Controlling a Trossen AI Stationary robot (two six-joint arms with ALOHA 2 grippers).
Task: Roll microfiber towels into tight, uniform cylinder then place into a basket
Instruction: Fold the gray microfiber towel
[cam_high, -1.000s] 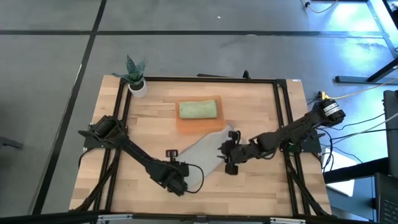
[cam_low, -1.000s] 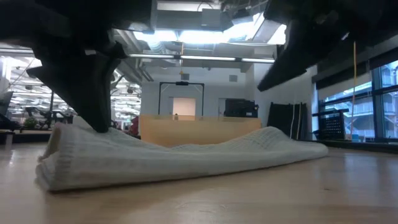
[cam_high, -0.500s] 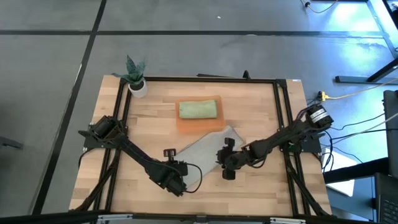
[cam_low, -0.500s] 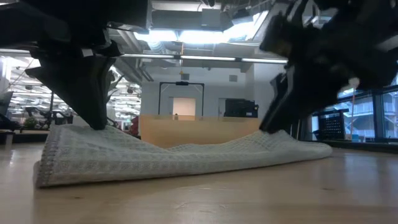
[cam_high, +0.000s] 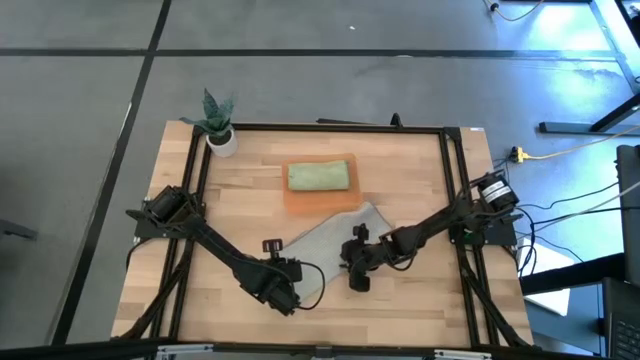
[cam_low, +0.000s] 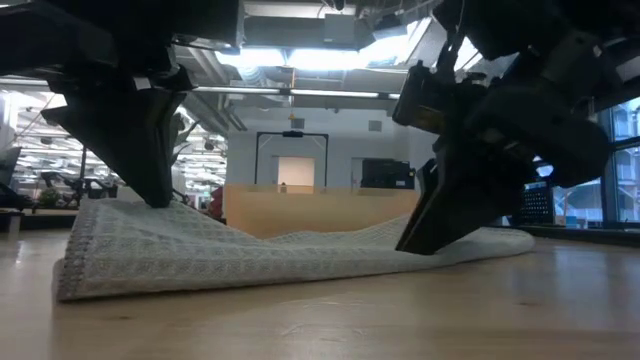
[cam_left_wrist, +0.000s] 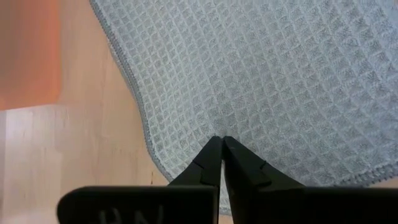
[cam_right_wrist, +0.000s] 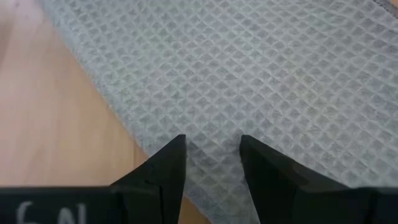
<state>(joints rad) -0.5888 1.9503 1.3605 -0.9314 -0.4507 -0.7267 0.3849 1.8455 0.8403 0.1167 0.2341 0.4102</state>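
A grey waffle-weave towel (cam_high: 330, 235) lies spread flat and slantwise on the wooden table, just in front of the orange basket (cam_high: 300, 205). A rolled green towel (cam_high: 318, 177) lies in the basket. My left gripper (cam_high: 287, 287) is shut at the towel's near left end. My right gripper (cam_high: 355, 268) is open, its fingertips down on the towel near its near right edge. In the low view the towel (cam_low: 250, 260) rises toward my left gripper (cam_low: 150, 203) and sags in the middle. My left gripper meets the towel a little inside its near left edge (cam_left_wrist: 214, 127), fingers shut and pointing down from above. The towel rises to the fingertips (cam_low: 120, 215), so a small pinch of cloth seems held. Its edge stays on the table. My right gripper stands open on the towel's top face (cam_right_wrist: 211, 124) close to its near right edge, slanting down from the table's right side. Both fingertips (cam_right_wrist: 177, 146) rest on the cloth with a strip of towel between them. The towel lies flat on the table there.
A small white pot with a green plant (cam_high: 220, 135) stands at the table's far left corner. A black frame (cam_high: 320, 127) runs round the tabletop. Bare wood lies along the near edge and to the left of the towel.
My right gripper has gone toward the table's left and near edge and down, from above the towel's right part onto the cloth, still open. The towel's near left end has flattened a little.
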